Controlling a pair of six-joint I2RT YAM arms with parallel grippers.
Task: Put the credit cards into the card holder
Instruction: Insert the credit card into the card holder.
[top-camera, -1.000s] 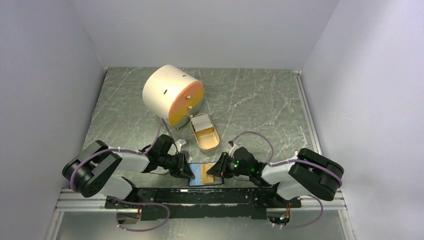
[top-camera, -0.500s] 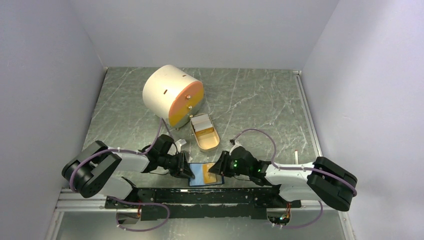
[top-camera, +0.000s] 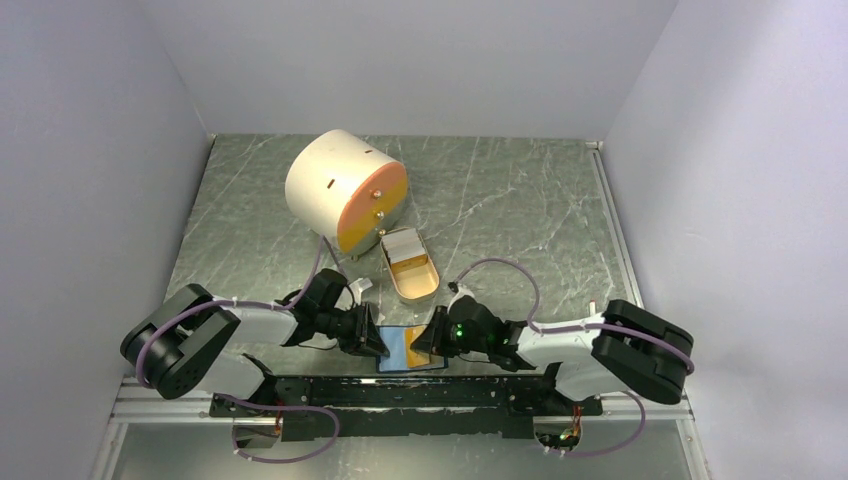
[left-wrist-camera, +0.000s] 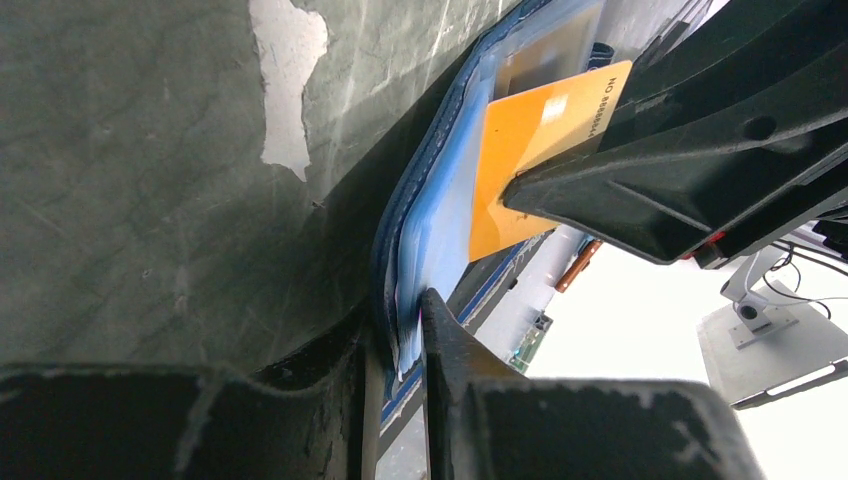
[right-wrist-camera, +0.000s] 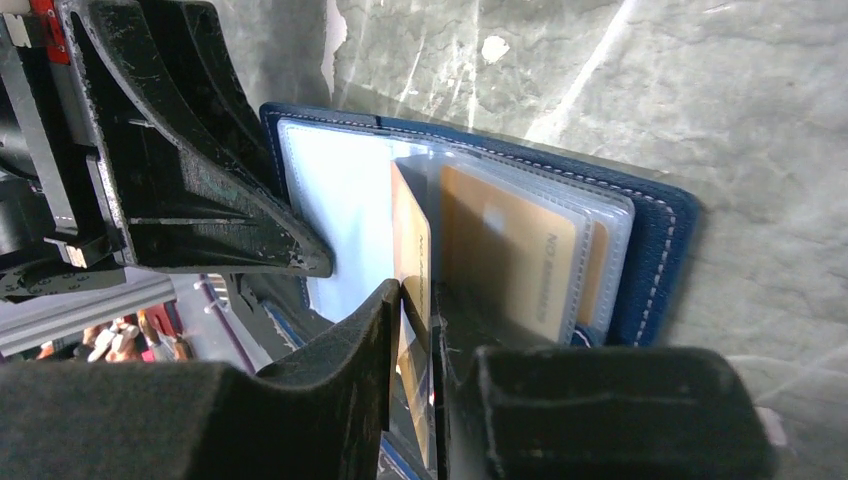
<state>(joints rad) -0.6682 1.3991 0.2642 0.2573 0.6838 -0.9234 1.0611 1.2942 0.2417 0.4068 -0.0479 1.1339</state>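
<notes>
Right gripper (right-wrist-camera: 415, 296) edged its credit card (left-wrist-camera: 530, 150) left, perhaps deeper into card holder (right-wrist-camera: 655, 250).

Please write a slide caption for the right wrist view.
Right gripper holds an orange credit card at the open card holder, left gripper clamping its edge.

Orange card (left-wrist-camera: 520, 170): "NO", then a digit row, apparently 8s. Sleeved card (right-wrist-camera: 510, 255): "NO", then blurred digits, unreadable.
</notes>
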